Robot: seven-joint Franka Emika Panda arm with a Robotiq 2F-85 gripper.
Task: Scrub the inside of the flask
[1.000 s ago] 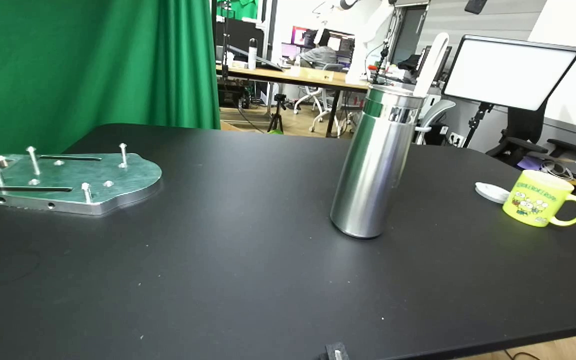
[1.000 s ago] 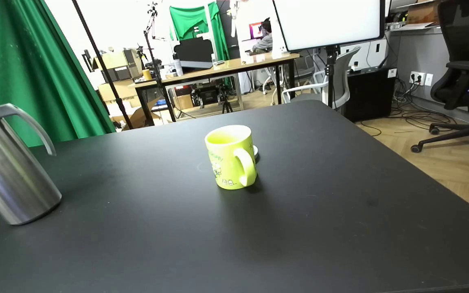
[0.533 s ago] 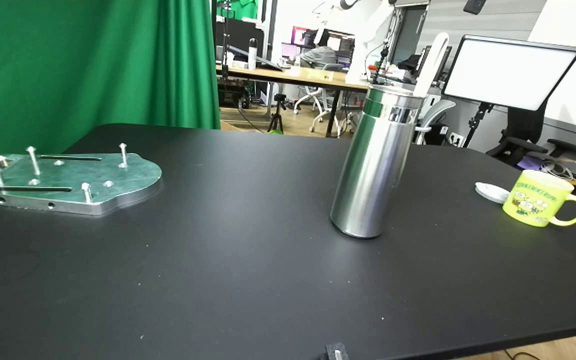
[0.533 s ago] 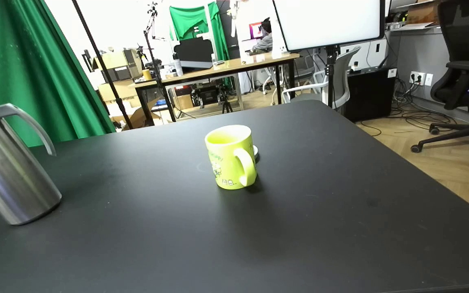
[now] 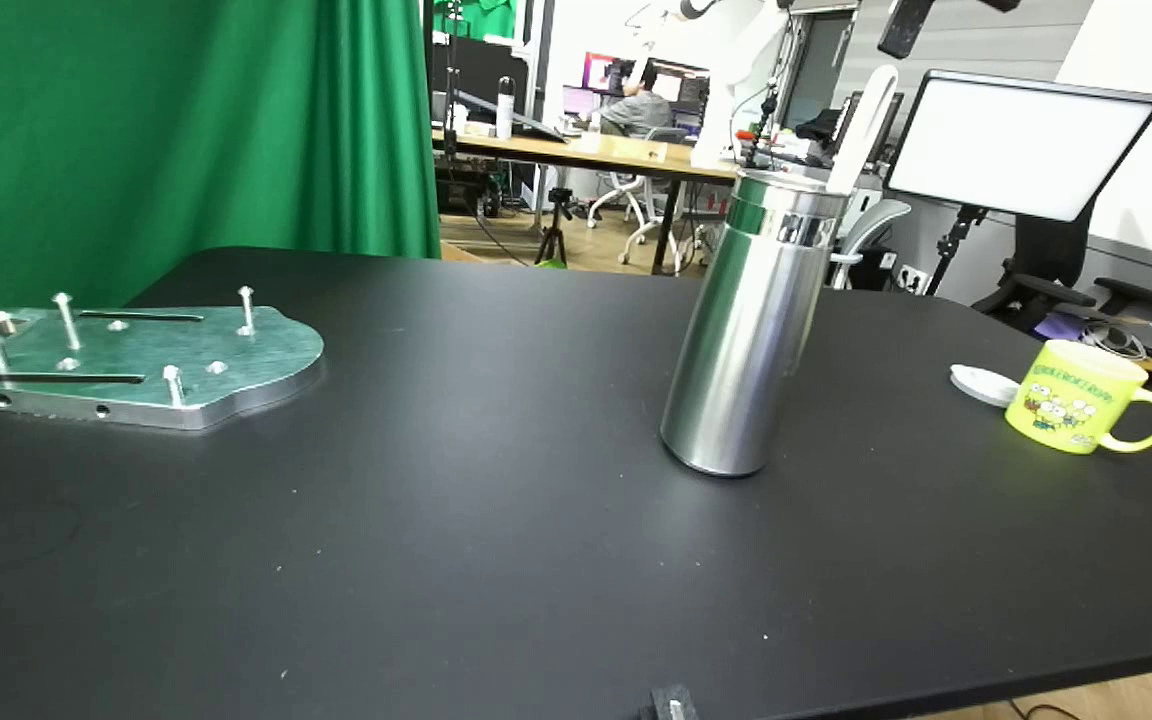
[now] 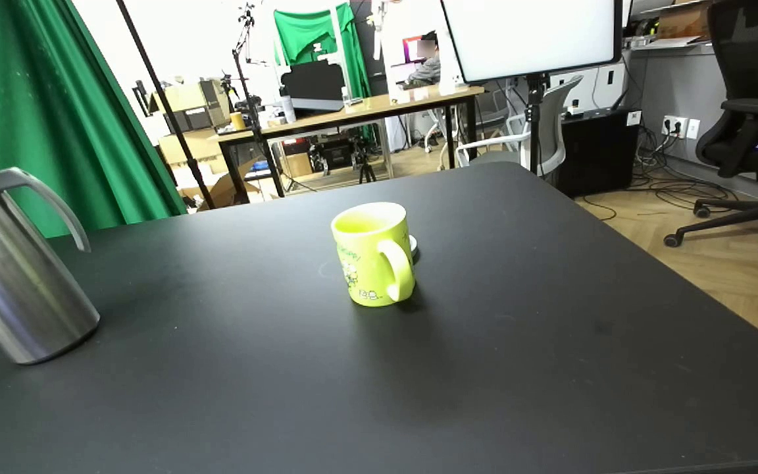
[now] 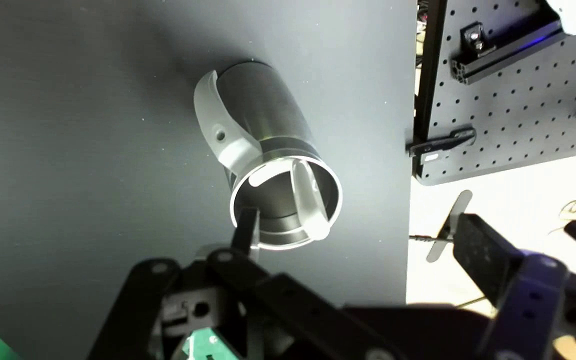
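Observation:
The flask (image 5: 746, 340) stands upright on the black table, a steel cylinder with a banded neck; its body (image 6: 24, 283) is cut by the frame's left edge in an exterior view. In the wrist view I look down into the flask (image 7: 273, 105), its grey side handle (image 7: 223, 130) to the upper left. A white stick-like handle (image 5: 861, 130) leans out of the mouth; its lower end is hidden inside. My gripper (image 7: 365, 242) is open above the table, nothing between its fingers. One of its fingers (image 5: 902, 28) shows high near the stick's top.
A yellow-green mug (image 5: 1076, 395) stands to the flask's side, with a white round lid (image 5: 983, 385) lying by it. A metal plate with upright bolts (image 5: 156, 365) lies at the table's far side. Past a table edge is a perforated board (image 7: 508, 100).
In the exterior views the dark gripper parts at the top have moved left and lower, closer to the white stick, with more of them in sight. Flask, stick and mug have stayed put.

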